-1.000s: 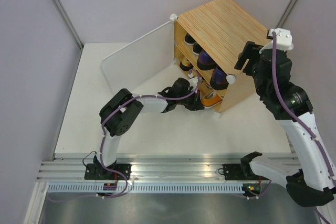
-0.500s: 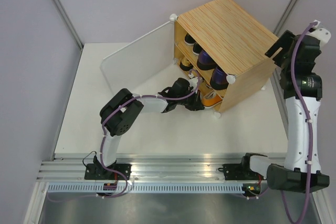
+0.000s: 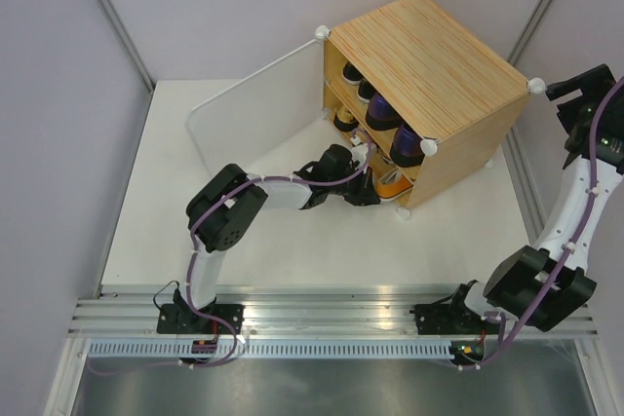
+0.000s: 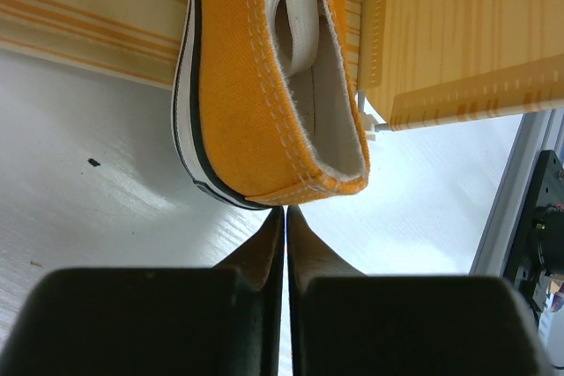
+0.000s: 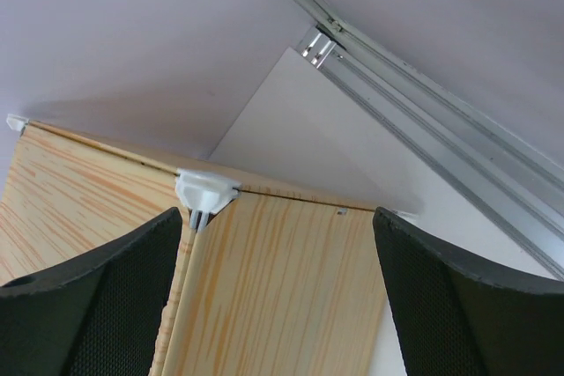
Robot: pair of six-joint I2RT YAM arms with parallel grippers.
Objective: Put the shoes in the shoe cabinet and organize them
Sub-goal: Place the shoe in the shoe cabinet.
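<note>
The shoe cabinet (image 3: 429, 56) stands at the back right with its white panel door (image 3: 253, 109) swung open to the left. Dark purple loafers (image 3: 395, 129) and black sneakers (image 3: 353, 73) show on its shelves. An orange sneaker (image 3: 392, 182) lies at the mouth of the bottom compartment. My left gripper (image 3: 366, 192) is shut and empty, its tips (image 4: 285, 213) right at the heel of the orange sneaker (image 4: 264, 85). My right gripper (image 3: 564, 94) hangs open beside the cabinet's right back corner, holding nothing. In the right wrist view its fingers (image 5: 115, 288) frame the cabinet's side wall (image 5: 282, 288).
A white corner knob (image 5: 205, 191) sits at the cabinet's top edge. A metal rail (image 3: 322, 314) runs along the near table edge, and another rail (image 3: 522, 182) along the right edge. Purple walls close in the back and sides.
My right arm has swung away from the cabinet's top right corner out to the right, and its jaws have widened. The left arm and the orange sneaker have not moved.
</note>
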